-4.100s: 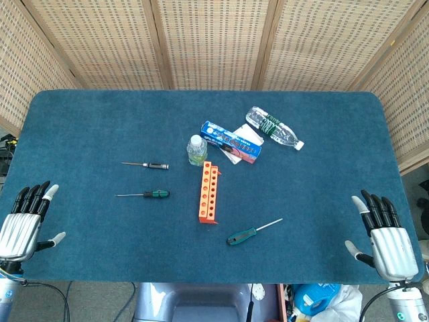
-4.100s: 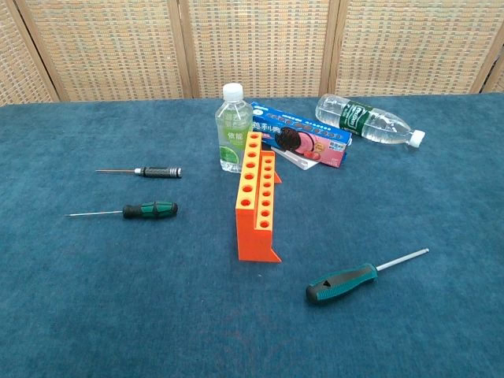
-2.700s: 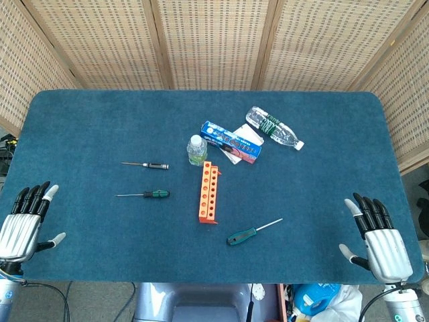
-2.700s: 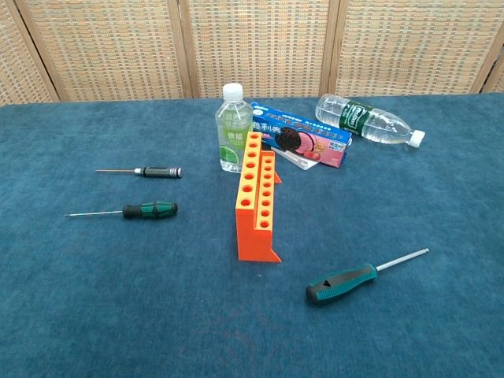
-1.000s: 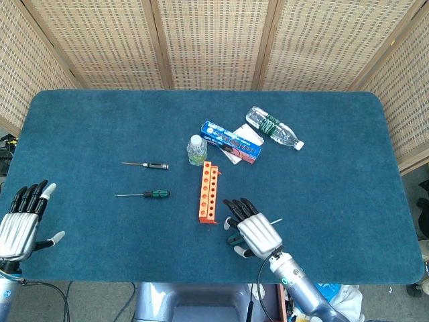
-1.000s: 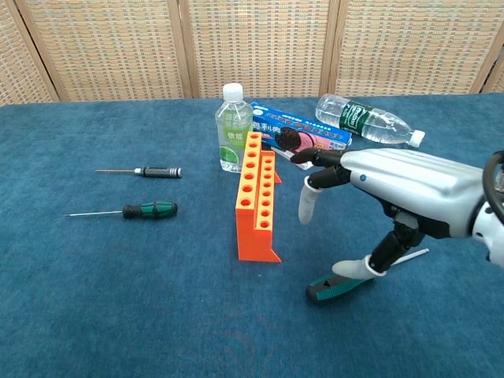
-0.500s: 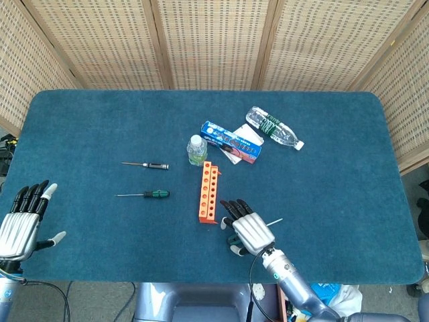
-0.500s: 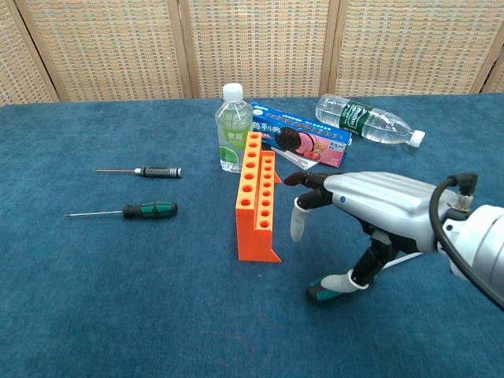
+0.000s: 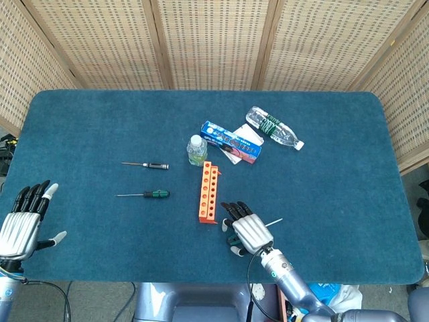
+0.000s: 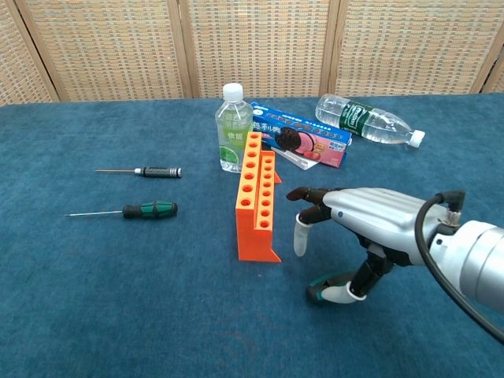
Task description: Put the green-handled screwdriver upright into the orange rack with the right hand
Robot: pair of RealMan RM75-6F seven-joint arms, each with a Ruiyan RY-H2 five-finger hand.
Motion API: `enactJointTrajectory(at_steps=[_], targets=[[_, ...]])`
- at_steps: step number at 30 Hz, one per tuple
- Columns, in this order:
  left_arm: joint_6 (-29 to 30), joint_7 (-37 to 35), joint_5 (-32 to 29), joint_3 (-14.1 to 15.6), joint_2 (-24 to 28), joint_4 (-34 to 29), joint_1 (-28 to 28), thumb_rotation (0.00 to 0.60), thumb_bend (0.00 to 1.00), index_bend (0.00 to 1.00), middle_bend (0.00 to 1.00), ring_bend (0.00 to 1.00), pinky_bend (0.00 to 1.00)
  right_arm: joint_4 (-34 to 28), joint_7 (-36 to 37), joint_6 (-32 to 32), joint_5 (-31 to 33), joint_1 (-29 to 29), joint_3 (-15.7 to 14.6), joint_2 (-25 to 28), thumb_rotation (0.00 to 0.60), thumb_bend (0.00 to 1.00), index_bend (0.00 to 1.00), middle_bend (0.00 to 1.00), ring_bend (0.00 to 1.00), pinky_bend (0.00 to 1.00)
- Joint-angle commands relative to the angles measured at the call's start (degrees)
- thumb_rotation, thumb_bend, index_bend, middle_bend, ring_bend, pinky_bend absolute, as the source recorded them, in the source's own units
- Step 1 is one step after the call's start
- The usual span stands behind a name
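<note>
The orange rack (image 9: 208, 192) (image 10: 258, 209) stands mid-table, its holes facing up. Just right of it and nearer the front edge, a green-handled screwdriver (image 9: 231, 238) (image 10: 319, 292) lies flat. My right hand (image 9: 249, 230) (image 10: 370, 222) hangs low over it, palm down, fingers spread and pointing toward the rack. Its thumb touches the handle's butt end, and no grip shows. The hand hides most of the handle and shaft; only the metal tip (image 9: 275, 221) pokes out in the head view. At the front left corner my left hand (image 9: 23, 225) rests open.
A smaller green-handled screwdriver (image 9: 153, 194) (image 10: 150, 209) and a black precision driver (image 9: 151, 164) (image 10: 150, 171) lie left of the rack. Behind the rack are a small upright bottle (image 9: 196, 149) (image 10: 234, 138), a blue box (image 9: 231, 141) (image 10: 303, 140) and a lying water bottle (image 9: 273, 127) (image 10: 366, 120).
My right hand came in from the front right edge to above the screwdriver, then sank lower, its thumb settling against the handle end. The screwdriver, rack and left hand stayed put.
</note>
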Motion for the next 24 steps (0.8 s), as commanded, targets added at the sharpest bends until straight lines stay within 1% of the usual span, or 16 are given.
enactJointTrajectory(at_steps=[1,11,24], targets=[[0.06,0.04,0.06,0.06,0.00,-0.03,0.04,0.600,0.00,0.00,0.00,0.00,0.00,0.89,0.62,-0.15,0.17,0.20,-0.29,-0.32,0.600,0.20,0.40,0.00,0.00,0.00],[-0.31,0.32,0.12,0.21,-0.36,0.33,-0.13,0.600,0.00,0.00,0.00,0.00,0.00,5.22,3.59,-1.58,1.18,0.55,-1.61,-0.98,0.600,0.20,0.40,0.00,0.00,0.00],[-0.12,0.68,0.52,0.37,-0.58,0.34,-0.13,0.600,0.00,0.00,0.00,0.00,0.00,7.32,6.02,-1.98,1.23,0.71,-2.19,-1.01,0.600,0.20,0.42,0.00,0.00,0.00]])
